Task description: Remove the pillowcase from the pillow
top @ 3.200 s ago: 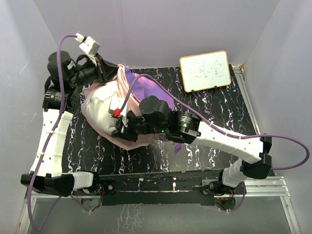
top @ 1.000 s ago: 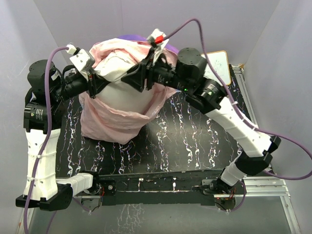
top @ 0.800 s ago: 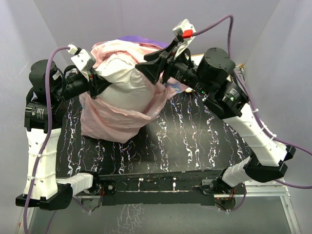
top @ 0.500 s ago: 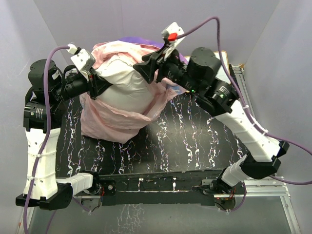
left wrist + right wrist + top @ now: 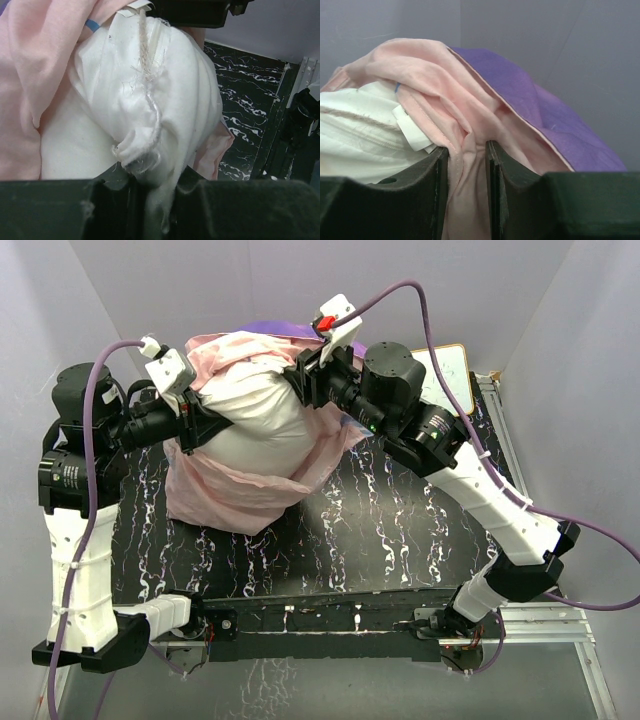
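Note:
The white pillow (image 5: 255,420) is lifted above the table, half out of the pillowcase (image 5: 230,495), whose pale pink inside hangs below and around it; a purple strip (image 5: 275,328) shows at the top back. My left gripper (image 5: 200,412) is shut on a corner of the pillow (image 5: 150,125). My right gripper (image 5: 303,375) is closing on a fold of the pillowcase (image 5: 467,150), pink inside and purple outside (image 5: 545,115). A small white tag (image 5: 412,131) shows on the pillow (image 5: 360,145) beside it.
A small framed whiteboard (image 5: 452,375) stands at the back right, partly behind my right arm. The black marbled table (image 5: 400,530) has grey walls on three sides. A metal rail (image 5: 520,480) runs along the right edge.
Both arms raised the pillow and case off the table. In the last second my right gripper swung out to the right, then came back left onto the pillowcase edge and is now closing on it.

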